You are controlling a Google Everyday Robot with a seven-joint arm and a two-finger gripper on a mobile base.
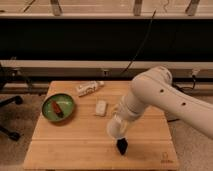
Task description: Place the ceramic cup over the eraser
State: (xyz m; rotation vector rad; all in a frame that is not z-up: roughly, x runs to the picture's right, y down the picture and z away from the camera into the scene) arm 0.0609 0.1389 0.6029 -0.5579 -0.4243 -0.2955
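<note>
Alignment is my main concern: the ceramic cup (pixel 115 132), a plain white cylinder, hangs at the arm's tip just above and slightly left of the eraser (pixel 121 146), a small black block on the wooden table (pixel 75 150). The gripper (pixel 117 126) is with the cup; whether it pinches the cup I cannot tell. I'd centre the cup, then lower it slowly. Further off lie a flat white piece (pixel 101 107) and a round green bowl (pixel 58 108).

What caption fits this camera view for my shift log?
Gripper holds the ceramic cup just above the eraser near the wooden table's front edge; green bowl sits at left.
</note>
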